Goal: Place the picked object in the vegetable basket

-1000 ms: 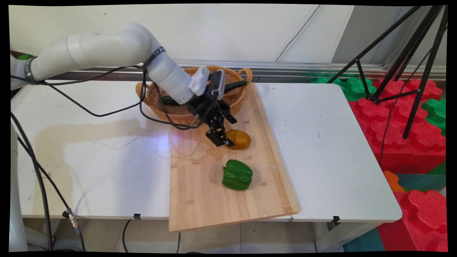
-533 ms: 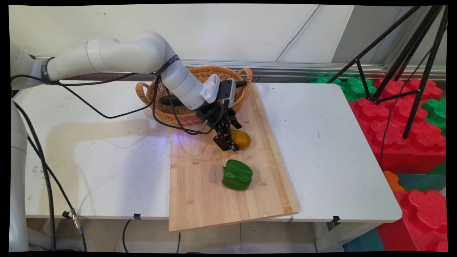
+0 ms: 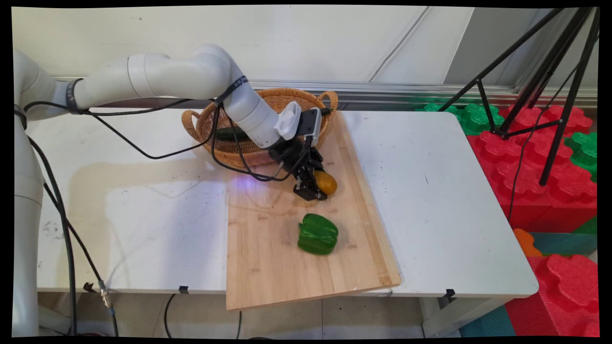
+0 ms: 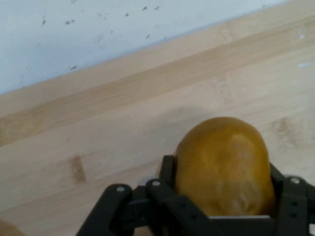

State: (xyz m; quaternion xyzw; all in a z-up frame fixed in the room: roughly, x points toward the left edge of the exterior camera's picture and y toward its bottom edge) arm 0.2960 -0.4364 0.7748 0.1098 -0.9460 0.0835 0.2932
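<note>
Because my gripper (image 4: 221, 216) has come in low and slanted, its fingers (image 3: 313, 193) sit either side of the potato (image 4: 224, 164), closed to its width and touching it. Nearer me lies the green pepper (image 3: 317, 233) on the board (image 3: 267, 267); beyond stands the basket (image 3: 248, 153).

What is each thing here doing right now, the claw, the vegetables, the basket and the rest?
gripper: down on the board, fingers either side of the potato, touching it.
potato: lying on the board, between the fingers.
green pepper: lying free on the board, nearer the camera, untouched.
wicker basket: upright at the board's far end, a dark green vegetable inside.
cutting board: flat on the table, near end overhanging the edge.
</note>
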